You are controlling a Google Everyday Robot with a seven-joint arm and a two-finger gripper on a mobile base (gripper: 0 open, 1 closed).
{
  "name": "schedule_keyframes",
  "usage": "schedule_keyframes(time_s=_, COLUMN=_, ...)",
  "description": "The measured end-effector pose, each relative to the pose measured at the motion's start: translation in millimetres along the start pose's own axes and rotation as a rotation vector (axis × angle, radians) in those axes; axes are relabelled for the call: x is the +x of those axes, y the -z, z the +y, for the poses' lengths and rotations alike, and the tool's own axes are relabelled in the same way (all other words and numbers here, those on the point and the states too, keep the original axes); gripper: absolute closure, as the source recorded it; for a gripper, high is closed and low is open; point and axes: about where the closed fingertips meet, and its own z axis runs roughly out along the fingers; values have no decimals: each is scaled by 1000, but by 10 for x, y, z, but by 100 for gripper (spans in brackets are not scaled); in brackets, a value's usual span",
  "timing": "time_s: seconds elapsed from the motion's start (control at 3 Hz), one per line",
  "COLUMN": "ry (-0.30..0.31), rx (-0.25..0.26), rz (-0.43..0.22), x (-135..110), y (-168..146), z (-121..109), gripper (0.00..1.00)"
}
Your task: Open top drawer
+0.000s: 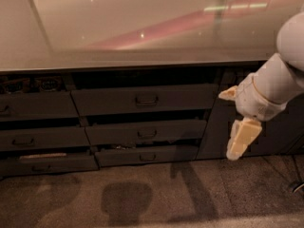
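Observation:
The top drawer [114,101] is the long dark grey front in the middle column, just under the counter edge, with a small loop handle [146,99] at its centre. A dark gap shows above its front. My gripper [239,140] is cream coloured and hangs pointing down from my white arm [270,87] at the right. It is right of and a little below the drawer's right end, in front of the tall dark cabinet door [280,137], and apart from the handle.
Two narrower drawer fronts [142,133] sit stepped below the top one. A left column of drawers [35,106] shows packets [28,84] in its open top. The glossy counter [118,27] spans the top. Grey carpet [142,198] lies below, with a cable [297,186] at the bottom right.

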Motion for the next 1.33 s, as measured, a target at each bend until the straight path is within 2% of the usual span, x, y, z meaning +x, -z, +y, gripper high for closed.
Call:
schedule_keyframes(time_s=0.33, ry=23, rx=6, rz=-71, x=7, y=11, z=211, gripper=0)
schedule_keyframes(time_s=0.67, ry=25, rx=7, rz=-77, x=15, y=18, z=226, gripper=0)
schedule_keyframes(time_s=1.0, ry=27, rx=-2, rz=-49, x=-90, y=-54, z=141, gripper=0)
schedule_keyframes(time_s=1.33, ry=73, rx=4, rz=-20, x=-434, y=-148, z=46, gripper=0)
